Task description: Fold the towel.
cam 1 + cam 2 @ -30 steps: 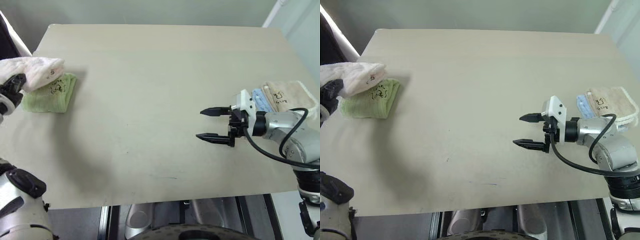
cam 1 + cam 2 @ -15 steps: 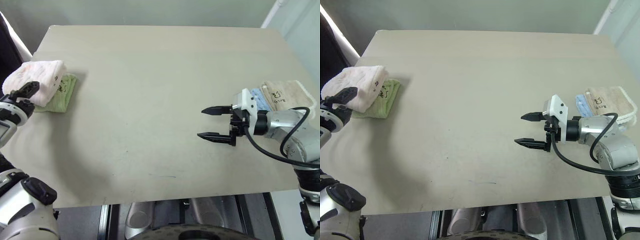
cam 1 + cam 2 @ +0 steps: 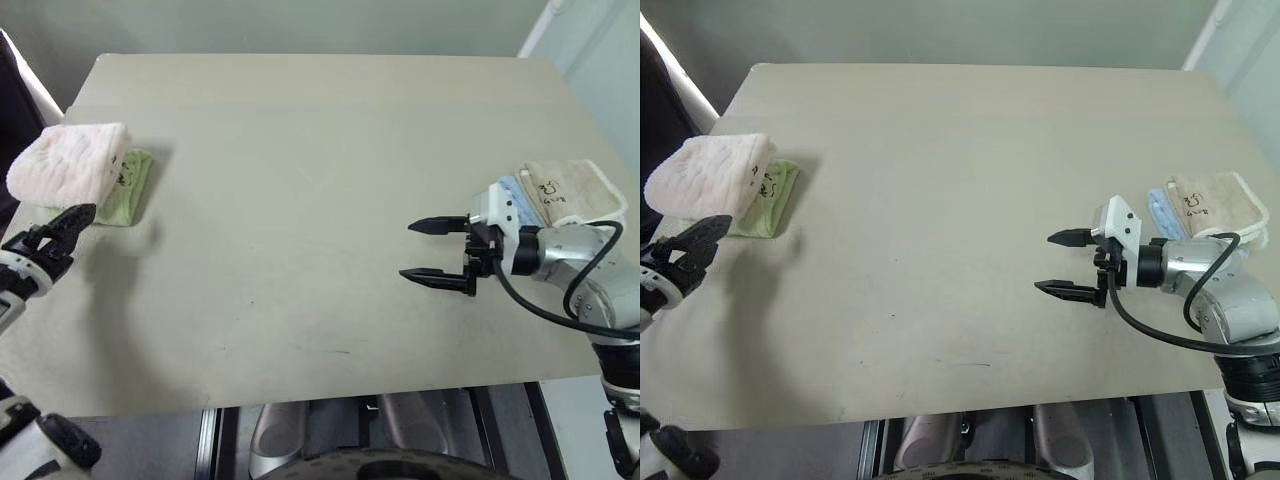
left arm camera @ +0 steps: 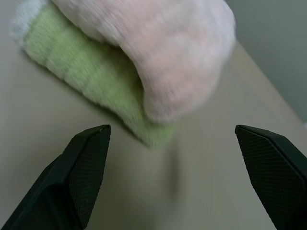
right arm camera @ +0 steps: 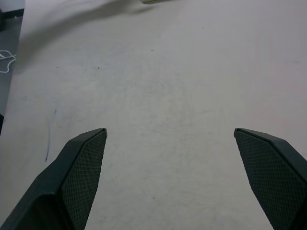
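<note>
Left eye view: folded pink towel sits on a green towel at nine o'clock. Both grippers' jaws stand apart, empty. Left gripper, just beside the stack, could nudge it off the bench.

Left gripper hangs low at the left edge, jaws spread wide, empty. Right gripper points left across the middle, jaws wide apart, empty too.

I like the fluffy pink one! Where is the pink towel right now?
In the left eye view the folded pink towel lies at the table's far left edge, stacked on the green towel, just beyond the open left pincer.
</note>
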`<state>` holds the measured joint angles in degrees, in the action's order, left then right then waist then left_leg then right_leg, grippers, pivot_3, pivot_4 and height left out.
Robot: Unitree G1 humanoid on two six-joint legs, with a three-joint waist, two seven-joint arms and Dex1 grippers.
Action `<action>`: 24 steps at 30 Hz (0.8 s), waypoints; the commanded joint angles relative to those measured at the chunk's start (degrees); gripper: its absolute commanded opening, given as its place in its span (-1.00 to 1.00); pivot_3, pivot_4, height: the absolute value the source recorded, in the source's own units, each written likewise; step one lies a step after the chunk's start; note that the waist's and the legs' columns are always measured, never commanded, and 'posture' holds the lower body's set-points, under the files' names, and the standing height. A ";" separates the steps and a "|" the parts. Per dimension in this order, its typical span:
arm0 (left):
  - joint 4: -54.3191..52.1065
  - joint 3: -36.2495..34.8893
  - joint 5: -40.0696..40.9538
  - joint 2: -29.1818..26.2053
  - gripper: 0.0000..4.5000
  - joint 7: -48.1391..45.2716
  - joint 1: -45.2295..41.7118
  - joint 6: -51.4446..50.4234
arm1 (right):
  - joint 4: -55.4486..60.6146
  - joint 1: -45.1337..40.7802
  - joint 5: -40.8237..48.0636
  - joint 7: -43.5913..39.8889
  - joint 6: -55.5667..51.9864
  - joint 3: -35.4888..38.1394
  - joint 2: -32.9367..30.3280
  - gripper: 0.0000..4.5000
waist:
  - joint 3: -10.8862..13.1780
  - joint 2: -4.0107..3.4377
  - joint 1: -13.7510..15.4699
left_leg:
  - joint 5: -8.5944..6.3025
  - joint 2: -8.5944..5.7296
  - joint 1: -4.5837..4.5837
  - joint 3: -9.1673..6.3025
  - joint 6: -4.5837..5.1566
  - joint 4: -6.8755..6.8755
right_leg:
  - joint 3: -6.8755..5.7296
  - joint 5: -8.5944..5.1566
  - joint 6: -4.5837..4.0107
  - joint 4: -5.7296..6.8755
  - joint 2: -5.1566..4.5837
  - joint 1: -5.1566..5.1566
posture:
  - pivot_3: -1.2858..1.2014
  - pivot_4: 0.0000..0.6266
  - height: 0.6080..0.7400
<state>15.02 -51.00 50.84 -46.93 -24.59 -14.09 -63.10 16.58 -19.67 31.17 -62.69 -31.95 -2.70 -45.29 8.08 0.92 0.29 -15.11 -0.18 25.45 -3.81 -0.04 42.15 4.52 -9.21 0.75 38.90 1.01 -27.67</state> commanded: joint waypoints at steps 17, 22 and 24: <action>-27.46 36.33 -8.91 12.60 0.99 -35.22 -1.82 36.44 | 11.09 9.99 3.95 9.73 -2.59 12.20 0.61 1.00 | -0.02 -0.02 0.01 | -0.05 0.00 -0.25 -0.21 0.07 -0.03 | -0.01 -0.11 0.09 0.01 -0.01 0.33 | 0.03 -0.52 0.44; -22.97 41.21 -14.46 16.53 0.99 -39.34 -5.42 47.66 | 15.85 12.22 7.66 13.92 -5.98 15.33 1.62 1.00 | -0.03 -0.04 -0.17 | -0.06 0.01 -0.33 -0.21 0.12 -0.02 | 0.00 -0.39 0.55 -0.02 -0.03 0.46 | 0.03 -0.52 0.44; -23.11 42.67 -13.74 17.56 0.99 -40.56 -5.80 47.75 | 17.24 13.34 8.99 15.27 -6.96 16.22 2.08 1.00 | -0.03 -0.04 -0.28 | -0.09 0.02 -0.40 -0.22 0.13 -0.03 | -0.01 -0.41 0.58 -0.03 -0.03 0.53 | 0.03 -0.52 0.44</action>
<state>-7.65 -8.98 36.97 -29.57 -63.78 -19.34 -17.03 31.33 -6.44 38.15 -48.88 -38.23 11.63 -43.37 8.05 0.88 0.01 -15.20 -0.15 25.06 -4.04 0.10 42.12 4.52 -9.63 1.35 38.86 0.98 -27.14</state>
